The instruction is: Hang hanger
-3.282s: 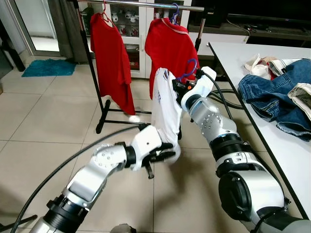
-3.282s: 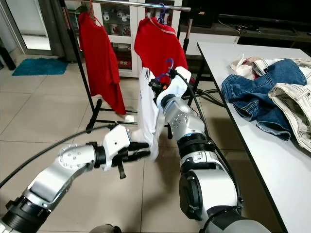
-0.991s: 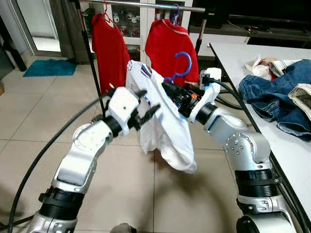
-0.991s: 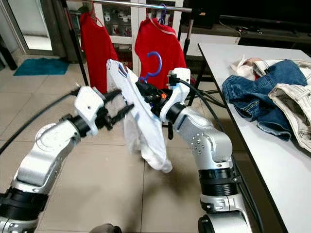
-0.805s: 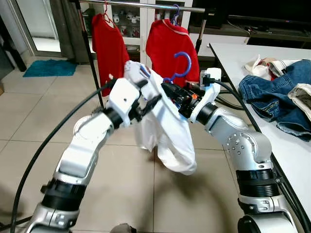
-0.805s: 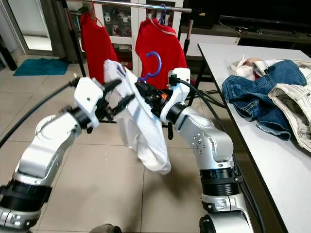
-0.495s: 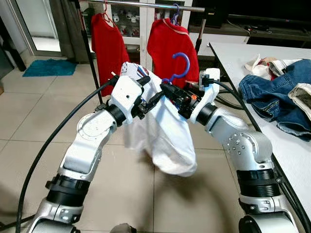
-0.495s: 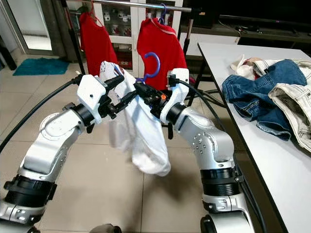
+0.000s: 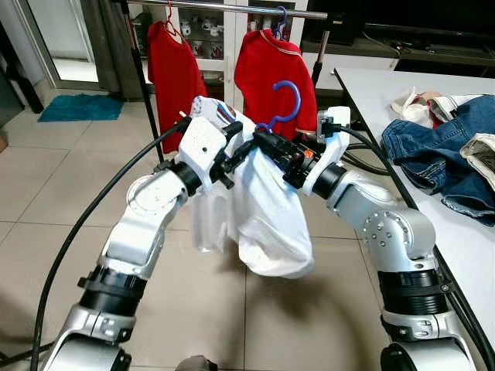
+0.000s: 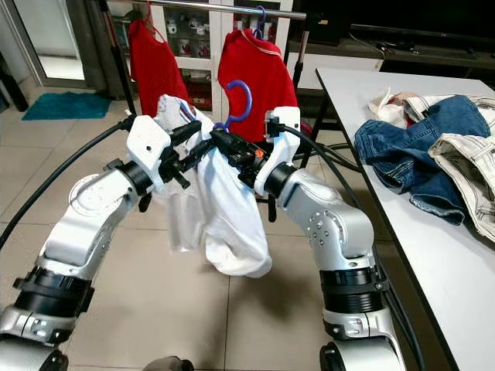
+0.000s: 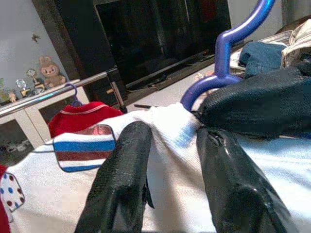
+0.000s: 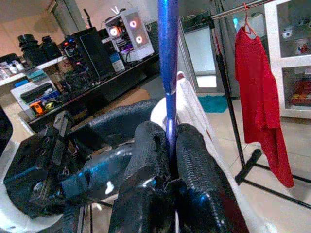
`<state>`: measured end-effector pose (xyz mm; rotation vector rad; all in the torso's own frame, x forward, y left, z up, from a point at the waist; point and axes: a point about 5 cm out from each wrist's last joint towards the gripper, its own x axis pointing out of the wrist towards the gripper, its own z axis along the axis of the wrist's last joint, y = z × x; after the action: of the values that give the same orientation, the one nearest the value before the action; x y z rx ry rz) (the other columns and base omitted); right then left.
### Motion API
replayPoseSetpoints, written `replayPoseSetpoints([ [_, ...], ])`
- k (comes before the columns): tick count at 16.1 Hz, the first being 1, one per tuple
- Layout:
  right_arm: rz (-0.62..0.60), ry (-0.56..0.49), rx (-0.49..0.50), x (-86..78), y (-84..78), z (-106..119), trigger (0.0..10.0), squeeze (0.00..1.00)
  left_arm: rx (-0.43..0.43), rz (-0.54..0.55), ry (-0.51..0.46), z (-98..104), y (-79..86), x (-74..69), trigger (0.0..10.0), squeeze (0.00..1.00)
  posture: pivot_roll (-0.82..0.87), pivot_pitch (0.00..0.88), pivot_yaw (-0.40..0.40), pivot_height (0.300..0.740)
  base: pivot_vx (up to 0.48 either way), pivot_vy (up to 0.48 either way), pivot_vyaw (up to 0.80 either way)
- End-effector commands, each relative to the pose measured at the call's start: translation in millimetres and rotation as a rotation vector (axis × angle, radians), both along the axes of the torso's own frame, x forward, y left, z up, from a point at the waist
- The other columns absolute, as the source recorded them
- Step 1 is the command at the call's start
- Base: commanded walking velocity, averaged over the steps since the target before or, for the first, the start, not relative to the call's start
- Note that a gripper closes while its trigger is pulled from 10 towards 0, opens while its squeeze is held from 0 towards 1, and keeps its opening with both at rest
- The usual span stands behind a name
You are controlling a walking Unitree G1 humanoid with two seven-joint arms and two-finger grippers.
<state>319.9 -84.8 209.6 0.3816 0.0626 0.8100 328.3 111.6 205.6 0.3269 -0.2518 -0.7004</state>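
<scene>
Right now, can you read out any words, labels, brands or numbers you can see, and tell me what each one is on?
No text can be read.
The white shirt has a striped patch of blue, red and white: no letters on it.
The PC case shows glowing rings, not text.
The boxes on the shelf are too small and blurred to read.

Two red shirts (image 9: 176, 85) (image 9: 272, 73) hang on a rack (image 9: 224, 8) over a tiled floor (image 9: 46, 201). On the right, a white surface (image 9: 472, 239) carries blue jeans (image 9: 441, 147) and pale clothes (image 9: 421, 104). A teal mat (image 9: 77, 107) lies far left.
</scene>
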Motion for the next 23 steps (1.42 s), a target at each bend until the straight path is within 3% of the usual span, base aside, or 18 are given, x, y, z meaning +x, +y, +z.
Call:
replayPoseSetpoints([
  [1,0.063,-0.048,0.034,-6.8,6.0,11.5,10.0,0.0,0.007,-0.004,0.007,0.2,-0.9,3.6,0.0,0.0,0.07,0.0,-0.018,0.74,0.0,0.0,0.0],
  [11,0.061,-0.051,0.036,-6.3,4.4,12.9,10.0,0.0,-0.022,0.015,0.011,0.7,5.4,9.1,0.0,0.0,0.07,0.0,-0.021,0.74,0.0,0.0,0.0],
  [15,-0.002,-0.005,-0.088,-3.4,-3.9,-3.2,10.0,0.0,-0.225,-0.019,-0.006,17.6,9.2,-1.0,0.0,0.0,0.08,0.0,-0.027,0.74,0.0,0.0,0.0],
  [18,-0.033,0.044,-0.145,-3.5,-10.1,-14.9,10.0,0.0,-0.266,0.003,-0.03,24.7,14.4,-6.0,0.0,0.0,0.08,0.0,-0.03,0.74,0.0,0.0,0.0],
  [20,-0.032,0.123,-0.29,-5.9,-15.8,-35.5,10.0,0.0,-0.276,0.009,-0.067,35.3,16.7,-6.3,0.0,0.0,0.08,0.0,-0.036,0.74,0.0,0.0,0.0],
  [23,-0.054,0.23,-0.385,-9.0,-23.7,-56.1,10.0,0.0,-0.253,0.022,-0.095,43.2,19.5,-5.0,0.0,0.0,0.08,0.0,-0.036,0.74,0.0,0.0,0.0],
])
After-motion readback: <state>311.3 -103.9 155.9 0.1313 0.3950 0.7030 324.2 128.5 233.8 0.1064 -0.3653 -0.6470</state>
